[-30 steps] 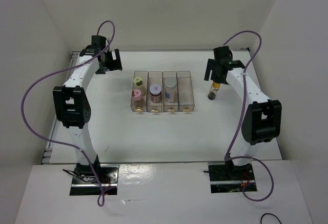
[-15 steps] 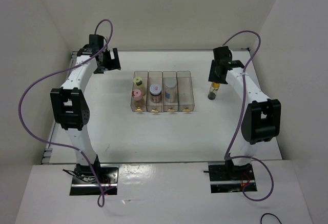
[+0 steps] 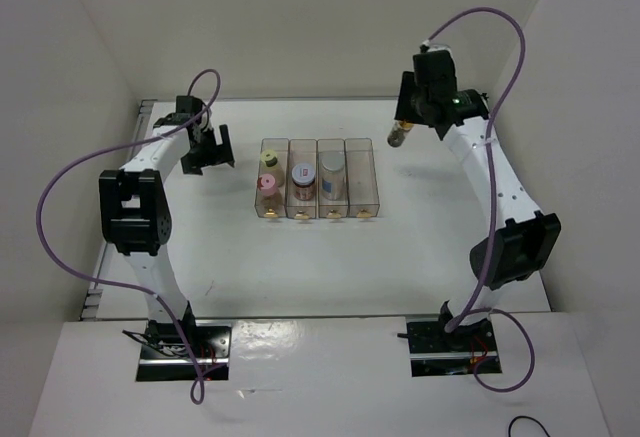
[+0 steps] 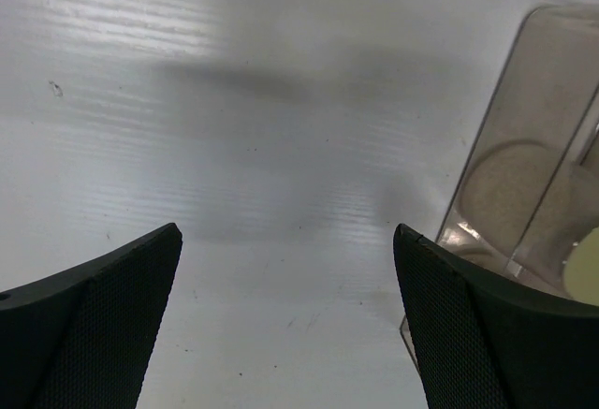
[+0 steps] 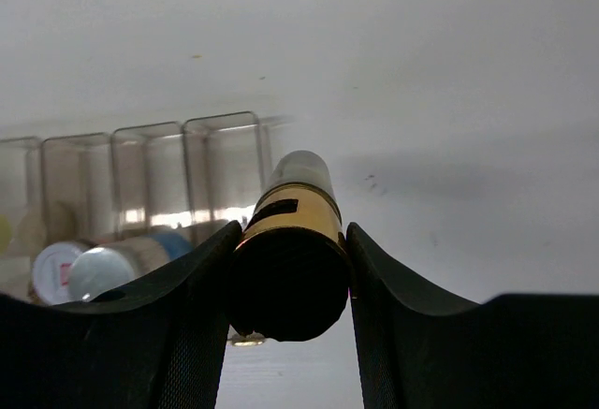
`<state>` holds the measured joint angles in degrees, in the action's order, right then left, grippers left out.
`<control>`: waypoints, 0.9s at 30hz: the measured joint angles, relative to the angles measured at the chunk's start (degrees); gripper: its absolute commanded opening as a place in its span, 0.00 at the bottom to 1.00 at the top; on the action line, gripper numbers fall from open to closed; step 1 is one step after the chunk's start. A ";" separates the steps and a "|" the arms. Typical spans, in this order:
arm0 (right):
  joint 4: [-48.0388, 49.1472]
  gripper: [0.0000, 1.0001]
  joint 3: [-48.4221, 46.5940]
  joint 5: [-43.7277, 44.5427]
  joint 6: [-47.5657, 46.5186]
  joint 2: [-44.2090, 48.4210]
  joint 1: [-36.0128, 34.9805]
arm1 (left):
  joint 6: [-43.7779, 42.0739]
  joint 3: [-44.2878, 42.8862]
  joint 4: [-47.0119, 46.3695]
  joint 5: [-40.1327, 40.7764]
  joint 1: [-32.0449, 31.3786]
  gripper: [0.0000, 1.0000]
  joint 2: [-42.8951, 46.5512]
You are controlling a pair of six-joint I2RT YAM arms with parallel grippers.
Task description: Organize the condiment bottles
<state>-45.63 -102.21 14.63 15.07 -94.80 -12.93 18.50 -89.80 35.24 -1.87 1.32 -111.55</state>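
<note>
Above the tabletop's far right, the right hand clamps the slim black-capped amber bottle.
The bottle hangs tilted, apart from the clear rack to its left. Yellow-lidded jar and pink-lidded jar share the rack's leftmost compartment, white-red-lidded jar the second, grey-white capped cylinder the third. The left hand gapes wide beside the rack.

Amber bottle aloft, tilted (others racked)

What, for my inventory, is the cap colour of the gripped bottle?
Black cap; shows best in the right wrist view.
</note>
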 measured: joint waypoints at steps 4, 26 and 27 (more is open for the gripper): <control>-0.31 0.00 -1.31 -0.31 0.00 -0.28 -6.88 | 0.83 3.37 -1.18 -0.26 0.28 1.00 0.02; 1.95 0.00 9.11 -1.66 1.46 -4.35 -13.66 | 1.20 7.45 -3.52 -1.07 0.85 1.00 2.99; 2.25 0.00 9.68 -1.64 1.60 -4.46 -13.88 | 1.18 7.45 -3.52 -1.07 0.85 1.00 2.99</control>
<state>-43.38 -92.53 12.99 16.67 -99.26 -26.81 19.68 -82.35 31.73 -2.94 2.17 -108.55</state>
